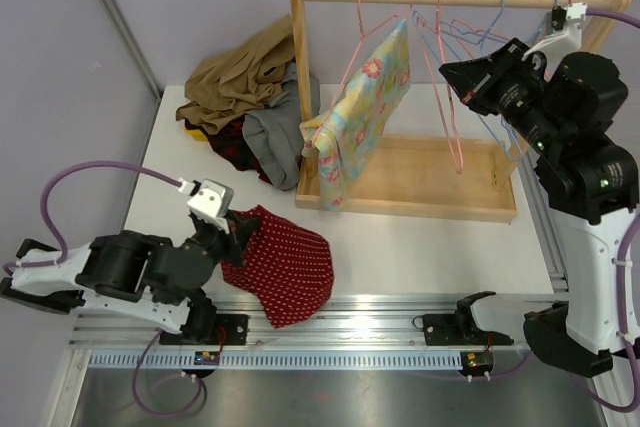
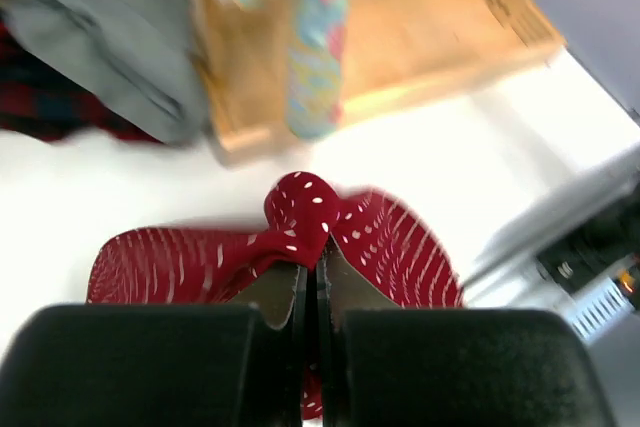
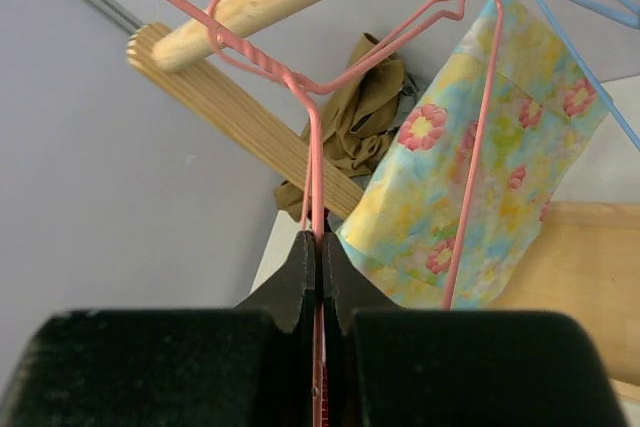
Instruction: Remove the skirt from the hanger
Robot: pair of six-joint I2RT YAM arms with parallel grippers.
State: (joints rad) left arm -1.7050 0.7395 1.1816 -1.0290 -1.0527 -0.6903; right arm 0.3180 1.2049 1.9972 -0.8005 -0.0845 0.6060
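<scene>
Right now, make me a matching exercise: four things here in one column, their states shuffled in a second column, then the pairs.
1 red skirt
2 floral cloth
3 bare pink hanger
4 clothes pile

A heaped at the table's back left
B pinched in right gripper
C draped on a hanger
D pinched in left gripper

Pairs: 1-D, 2-C, 3-B, 4-A

Robotics lab test cell. Plain lilac-grey wall panels (image 1: 200, 7) enclose a white table (image 1: 430, 247). Behind the left gripper (image 1: 235, 232) runs a slotted aluminium mounting rail (image 1: 340, 325), where the arms are bolted (purple cables (image 1: 110, 167) trail beside it). Ahead of the gripper stands a wooden garment rack (image 1: 420, 202).
</scene>
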